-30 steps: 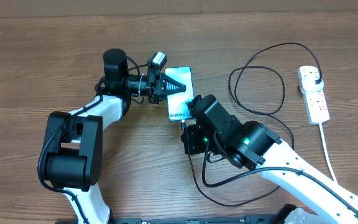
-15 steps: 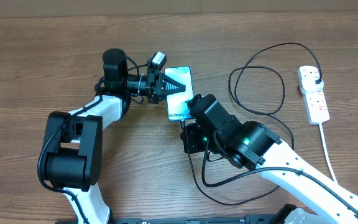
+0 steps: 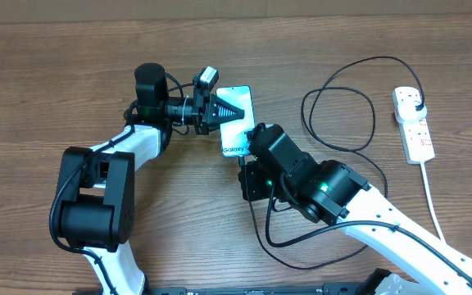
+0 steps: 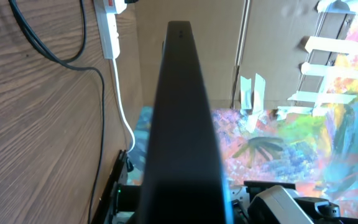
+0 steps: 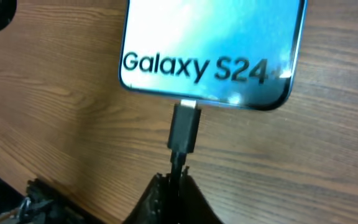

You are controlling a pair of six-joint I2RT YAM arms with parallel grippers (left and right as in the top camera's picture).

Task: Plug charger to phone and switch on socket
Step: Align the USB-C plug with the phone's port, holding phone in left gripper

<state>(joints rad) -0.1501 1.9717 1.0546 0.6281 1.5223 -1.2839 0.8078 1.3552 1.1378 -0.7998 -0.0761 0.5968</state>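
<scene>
Slippage at the port is the main hazard. The phone is held well above the wooden surface, with the charger connector tip entered at its lower edge. A thin bright band shows between the connector body and the phone's frame, so the tip may not be fully home. The right end effector is pinched shut on the cable just behind the connector. If it draws back before letting go, or at a slant, the tip could come out or lever against the port.

The left end effector is closed, its tips gripping the phone to hold it up. If that grip opens too early, the phone would fall.

The socket sits well apart at the right edge, with the black cable looping between it and the right arm — a reach toward the switches could snag that loop and tug the connector free. Whether a switch is on cannot be told.
</scene>
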